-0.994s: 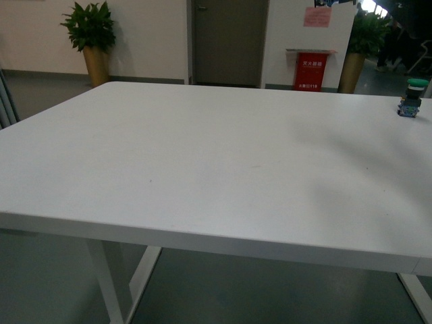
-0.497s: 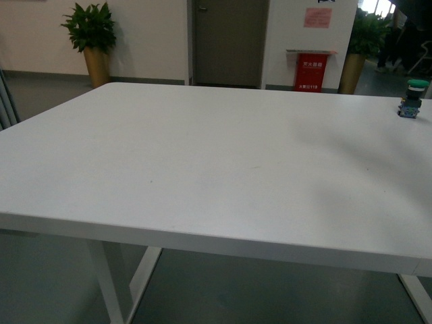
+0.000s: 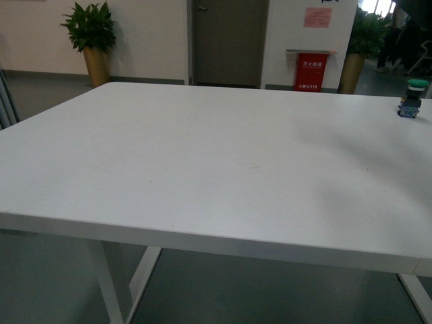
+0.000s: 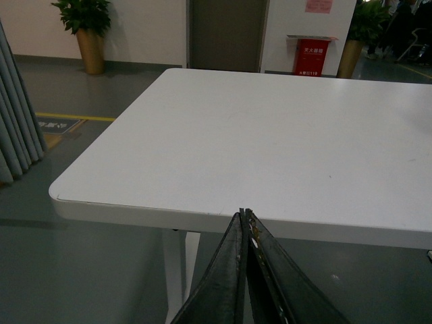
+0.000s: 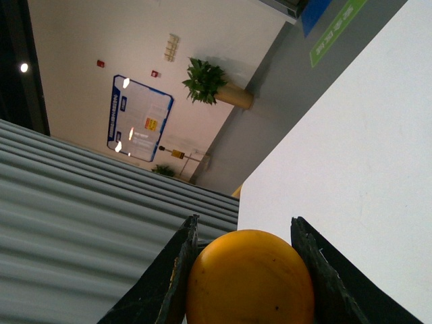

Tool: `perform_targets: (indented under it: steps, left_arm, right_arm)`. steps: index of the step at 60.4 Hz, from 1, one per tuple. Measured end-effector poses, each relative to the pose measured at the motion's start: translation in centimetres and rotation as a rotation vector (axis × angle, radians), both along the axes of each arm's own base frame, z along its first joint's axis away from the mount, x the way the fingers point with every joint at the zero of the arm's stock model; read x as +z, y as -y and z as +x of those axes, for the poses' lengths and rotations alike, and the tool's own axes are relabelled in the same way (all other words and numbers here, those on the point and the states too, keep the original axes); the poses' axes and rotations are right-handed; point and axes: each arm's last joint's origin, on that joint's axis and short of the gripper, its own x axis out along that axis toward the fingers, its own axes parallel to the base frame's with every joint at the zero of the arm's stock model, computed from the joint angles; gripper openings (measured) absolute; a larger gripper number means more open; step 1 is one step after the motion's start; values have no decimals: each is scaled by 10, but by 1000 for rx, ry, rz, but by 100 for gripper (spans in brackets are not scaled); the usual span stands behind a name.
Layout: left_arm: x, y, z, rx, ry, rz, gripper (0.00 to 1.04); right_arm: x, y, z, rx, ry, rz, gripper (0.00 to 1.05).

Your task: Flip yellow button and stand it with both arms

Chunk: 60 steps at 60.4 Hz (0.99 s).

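Yellow button [image 5: 250,277]: cap clamped between the jaws of the right gripper [image 5: 244,233], which are spread only to the cap's width. Its body is hidden. It sits by an edge of the tabletop [image 5: 351,155]; contact can't be told.

Last second, front view: no change. The green-capped switch [image 3: 413,96] stays at the tabletop's far right and an arm part shows at the top right corner. Judged: button in hand, flip and stand-up not yet done.

Left gripper [image 4: 246,223]: jaws pressed together, empty, off the tabletop's near edge.

background person [image 3: 409,37] shifted, far right corner
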Motion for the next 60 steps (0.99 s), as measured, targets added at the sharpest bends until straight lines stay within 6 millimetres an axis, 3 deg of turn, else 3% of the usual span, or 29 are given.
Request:
perform_targets:
  steps: [20, 41, 52, 60]
  left_arm:
    - [-3, 0, -15, -1, -5, 0, 4]
    - [-3, 0, -15, -1, -6, 0, 5]
    - [-3, 0, -15, -1, -6, 0, 34]
    - [-3, 0, -15, -1, -6, 0, 68]
  right_arm:
    - [0, 2, 0, -3, -4, -1, 36]
    - [0, 2, 0, -1, -6, -2, 35]
    - [1, 4, 2, 2, -30, -48, 35]
    - [18, 19, 25, -63, -62, -231, 35]
